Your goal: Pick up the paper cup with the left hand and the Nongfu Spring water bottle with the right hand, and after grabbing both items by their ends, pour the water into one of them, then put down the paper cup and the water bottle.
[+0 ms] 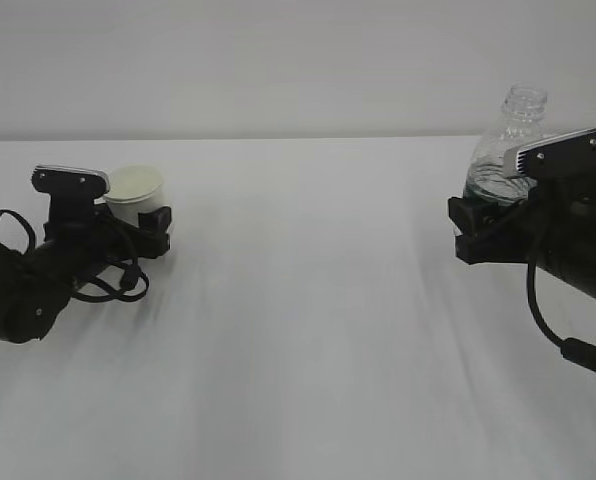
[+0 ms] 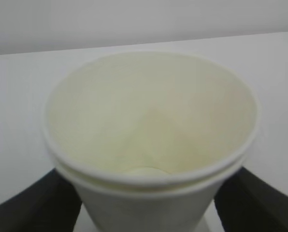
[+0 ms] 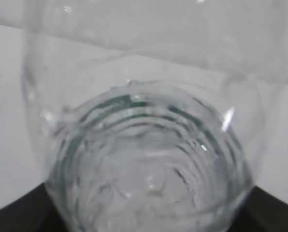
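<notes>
While the left hand [image 1: 150, 228] clasps the paper cup [image 1: 136, 192], the right hand [image 1: 478, 228] clasps the Nongfu Spring water bottle [image 1: 510, 150]; bare white table [image 1: 308, 330] lies between; grey wall [image 1: 278, 60] behind.

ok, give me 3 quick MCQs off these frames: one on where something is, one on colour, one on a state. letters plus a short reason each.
1. In the exterior view, where does the paper cup stand?
A. far left, at the left gripper
B. centre of the table
C. far right, next to the bottle

2. What colour is the cup's inside?
A. dark green
B. pale cream
C. black

3. How is the mouth of the water bottle?
A. closed with a red cap
B. covered by the cup
C. open, no cap

Answers:
1. A: the cup sits at the left edge between the black fingers, while the bottle is at the right gripper.
2. B: the left wrist view looks straight into a cream interior.
3. C: the exterior view shows the bare threaded neck with nothing on top.
</notes>
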{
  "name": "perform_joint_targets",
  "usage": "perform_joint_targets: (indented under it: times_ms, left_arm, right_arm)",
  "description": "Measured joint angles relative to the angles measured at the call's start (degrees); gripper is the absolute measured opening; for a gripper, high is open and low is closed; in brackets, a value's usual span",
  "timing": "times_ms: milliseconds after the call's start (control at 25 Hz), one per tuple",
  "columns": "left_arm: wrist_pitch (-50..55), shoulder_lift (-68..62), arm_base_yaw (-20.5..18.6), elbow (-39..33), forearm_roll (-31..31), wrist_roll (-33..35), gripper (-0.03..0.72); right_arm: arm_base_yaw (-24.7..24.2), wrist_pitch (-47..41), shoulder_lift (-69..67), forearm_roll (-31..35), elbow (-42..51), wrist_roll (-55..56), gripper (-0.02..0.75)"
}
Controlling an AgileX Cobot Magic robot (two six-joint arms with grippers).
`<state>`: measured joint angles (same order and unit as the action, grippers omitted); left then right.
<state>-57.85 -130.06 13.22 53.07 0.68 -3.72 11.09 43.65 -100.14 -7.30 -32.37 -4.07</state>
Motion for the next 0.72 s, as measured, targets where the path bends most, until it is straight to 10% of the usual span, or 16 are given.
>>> perform_joint_targets:
  times_ms: [720]
  left_arm:
    - [1.97, -2.58, 0.0, 5.78, 0.03, 0.0, 0.587]
  right_arm:
    - [0.0, 0.0, 0.0, 0.0, 0.0, 0.0, 0.491]
